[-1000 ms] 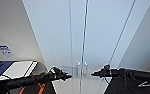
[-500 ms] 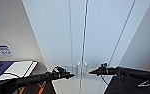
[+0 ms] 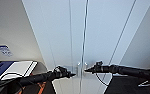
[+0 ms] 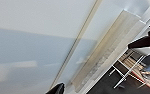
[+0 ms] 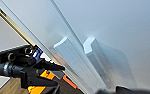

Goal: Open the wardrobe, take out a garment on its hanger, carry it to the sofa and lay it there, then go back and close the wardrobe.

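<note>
Two doors, two handles, two grippers at the closed wardrobe [image 3: 101,37].
Paired handles [image 3: 82,64] sit at the centre seam; left gripper [image 3: 70,74] tip is just beside the left handle, right gripper [image 3: 88,70] tip just beside the right one. Jaw state: open for the left, cannot tell for the right.

White wardrobe [image 3: 101,37] — black pincers, left [image 3: 72,74] and right [image 3: 87,70]
</note>
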{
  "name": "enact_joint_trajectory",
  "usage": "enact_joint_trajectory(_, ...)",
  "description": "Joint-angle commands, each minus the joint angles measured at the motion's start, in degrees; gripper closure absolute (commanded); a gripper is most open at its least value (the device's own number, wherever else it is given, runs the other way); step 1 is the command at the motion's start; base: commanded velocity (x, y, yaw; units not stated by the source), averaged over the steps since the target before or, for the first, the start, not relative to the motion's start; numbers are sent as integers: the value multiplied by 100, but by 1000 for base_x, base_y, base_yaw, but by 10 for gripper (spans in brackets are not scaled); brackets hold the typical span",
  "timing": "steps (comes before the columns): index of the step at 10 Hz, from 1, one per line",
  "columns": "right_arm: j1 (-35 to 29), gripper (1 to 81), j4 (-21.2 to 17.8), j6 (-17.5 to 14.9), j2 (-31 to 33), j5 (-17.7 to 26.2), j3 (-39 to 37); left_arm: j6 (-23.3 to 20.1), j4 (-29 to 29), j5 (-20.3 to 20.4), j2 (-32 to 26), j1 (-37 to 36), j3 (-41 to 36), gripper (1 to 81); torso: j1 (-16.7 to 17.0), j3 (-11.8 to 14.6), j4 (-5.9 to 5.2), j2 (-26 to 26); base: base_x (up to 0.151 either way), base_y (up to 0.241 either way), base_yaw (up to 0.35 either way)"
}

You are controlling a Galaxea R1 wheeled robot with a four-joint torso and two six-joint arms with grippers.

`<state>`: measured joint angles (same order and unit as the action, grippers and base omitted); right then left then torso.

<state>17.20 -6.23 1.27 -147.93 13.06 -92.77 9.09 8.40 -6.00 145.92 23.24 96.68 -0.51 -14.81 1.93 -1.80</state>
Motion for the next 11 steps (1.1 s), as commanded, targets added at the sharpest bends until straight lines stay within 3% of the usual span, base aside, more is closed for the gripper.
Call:
enact_joint_trajectory(1, -968, 10, -116, 40, -11, 30, 85, 5, -5, -24, 122, -851, 60, 10, 0, 0, 0, 0, 0, 0, 0)
enact_joint_trajectory(7, -1170, 10, -115, 93, -318, -31, -345, 5, 4, -42, 289, -851, 210, 10, 0, 0, 0, 2, 0, 0, 0)
enact_joint_trajectory(11, -1064, 10, -115, 93, -644, -14, -363, 5, 4, 19, 947, -860, 1028, 10, 0, -2, 0, 2, 0, 0, 0)
